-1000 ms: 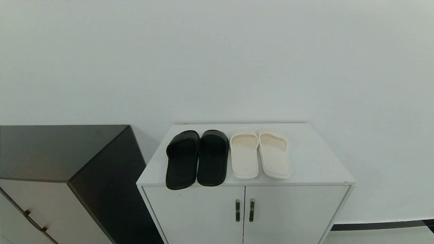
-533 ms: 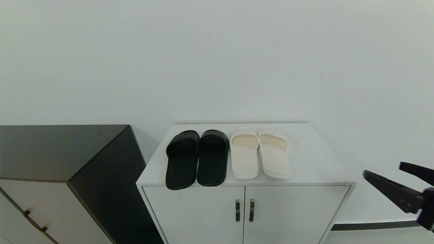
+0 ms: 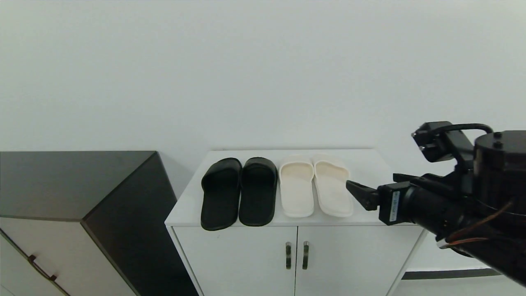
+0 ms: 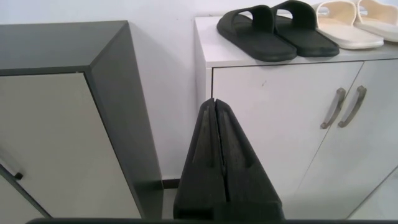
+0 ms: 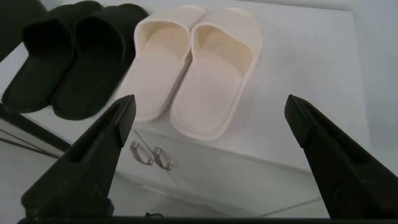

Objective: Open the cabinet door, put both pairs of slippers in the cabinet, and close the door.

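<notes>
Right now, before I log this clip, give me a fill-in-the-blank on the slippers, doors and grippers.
Both cabinet doors are ____.
The black slippers and cream slippers lie on ____ of the cabinet.
The left gripper is shut; the right gripper is ____.
Missing words: closed; top; open.

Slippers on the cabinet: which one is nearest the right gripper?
The cream slipper at the row's right end, beside the right gripper; the other cream slipper and the black pair lie farther left.
</notes>
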`<state>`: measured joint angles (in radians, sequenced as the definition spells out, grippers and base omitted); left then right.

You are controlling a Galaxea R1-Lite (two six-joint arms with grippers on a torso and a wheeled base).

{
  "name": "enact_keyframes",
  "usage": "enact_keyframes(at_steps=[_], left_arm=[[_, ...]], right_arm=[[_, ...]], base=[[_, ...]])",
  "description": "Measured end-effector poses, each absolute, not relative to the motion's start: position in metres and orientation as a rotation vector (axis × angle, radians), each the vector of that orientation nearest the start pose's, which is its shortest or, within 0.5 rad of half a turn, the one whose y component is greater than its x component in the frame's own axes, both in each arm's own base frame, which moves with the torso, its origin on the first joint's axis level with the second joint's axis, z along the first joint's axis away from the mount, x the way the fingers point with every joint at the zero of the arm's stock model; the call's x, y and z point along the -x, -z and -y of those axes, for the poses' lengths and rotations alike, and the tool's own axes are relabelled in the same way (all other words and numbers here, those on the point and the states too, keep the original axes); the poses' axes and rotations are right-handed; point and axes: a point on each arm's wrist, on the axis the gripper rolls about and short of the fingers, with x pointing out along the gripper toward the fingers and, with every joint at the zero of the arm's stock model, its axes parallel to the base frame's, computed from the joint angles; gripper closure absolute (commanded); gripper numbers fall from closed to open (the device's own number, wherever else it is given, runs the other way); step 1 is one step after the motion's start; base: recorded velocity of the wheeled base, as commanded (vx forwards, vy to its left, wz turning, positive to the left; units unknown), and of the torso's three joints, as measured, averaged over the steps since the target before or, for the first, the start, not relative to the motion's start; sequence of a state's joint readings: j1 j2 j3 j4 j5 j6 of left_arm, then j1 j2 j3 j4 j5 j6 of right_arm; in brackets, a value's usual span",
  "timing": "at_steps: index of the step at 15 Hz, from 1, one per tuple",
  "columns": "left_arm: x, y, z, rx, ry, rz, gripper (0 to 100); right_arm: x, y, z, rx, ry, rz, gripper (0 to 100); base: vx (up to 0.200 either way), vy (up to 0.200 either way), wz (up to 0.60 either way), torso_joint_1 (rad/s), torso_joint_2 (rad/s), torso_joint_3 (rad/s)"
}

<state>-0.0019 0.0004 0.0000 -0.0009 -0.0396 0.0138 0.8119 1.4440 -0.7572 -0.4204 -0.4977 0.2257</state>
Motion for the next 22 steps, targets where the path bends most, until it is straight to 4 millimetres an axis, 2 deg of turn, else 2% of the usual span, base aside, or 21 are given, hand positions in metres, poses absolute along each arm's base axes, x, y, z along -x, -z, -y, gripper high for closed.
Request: enact_keyframes(at_steps=[6, 15, 19, 22], left_arm=[[0.023, -0.076, 0.001, -0.014, 0.042, 0.001, 100], [0.023, -0.076, 0.001, -0.014, 0.042, 0.001, 100], [0.023, -0.076, 0.001, -0.014, 0.042, 0.001, 100], [0.023, -0.076, 0.001, -0.014, 0.041, 0.001, 100]], right_arm=[[-0.205, -0.212, -0.207, -0.035, -0.22, -0.253, 0], [-0.258, -0.175, -0.263, 0.002, -0.144, -0.276, 0], [-0.272, -0.161, -0.274, -0.024, -0.126, -0.295, 0], [-0.29, -0.153, -0.269, -0.026, -0.085, -0.303, 0]], base=[[0.0, 0.0, 0.0, 0.0, 0.0, 0.0], [0.0, 0.0, 0.0, 0.0, 0.0, 0.0], [0.0, 0.0, 0.0, 0.0, 0.0, 0.0], [0.0, 0.0, 0.0, 0.0, 0.0, 0.0]])
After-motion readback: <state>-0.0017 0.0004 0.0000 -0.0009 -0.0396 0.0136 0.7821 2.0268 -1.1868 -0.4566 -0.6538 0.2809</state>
